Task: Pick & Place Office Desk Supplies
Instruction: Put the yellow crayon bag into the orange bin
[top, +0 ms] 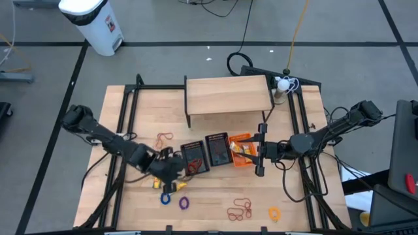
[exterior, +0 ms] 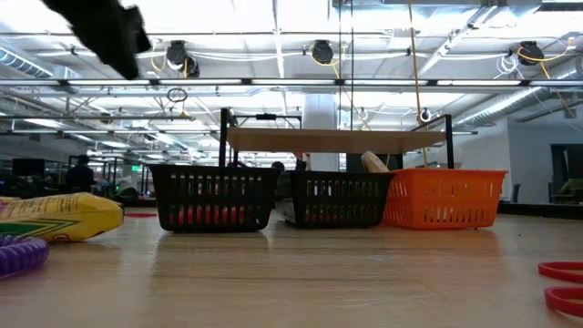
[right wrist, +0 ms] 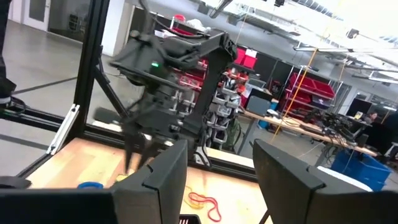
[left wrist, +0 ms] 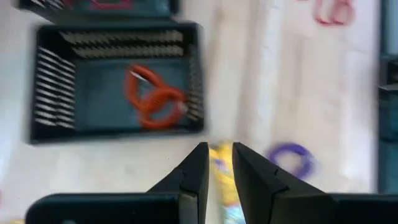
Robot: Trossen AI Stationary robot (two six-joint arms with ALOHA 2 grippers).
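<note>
At seven o'clock on the tabletop, a yellow oblong piece is lined up for picking.

The left gripper hangs just off the six o'clock wall of the near black basket, its fingers parted by a narrow gap and grasping nothing; a bundle of red-orange loops already lies in that basket. The yellow oblong piece is seen through the gap, with a purple ring close beside it. The fingers are best widened before descent, centred across the piece's narrow side, and lowered straight so the ring is not caught. The right gripper waits at three o'clock by the orange basket, fingers spread and empty.
</note>
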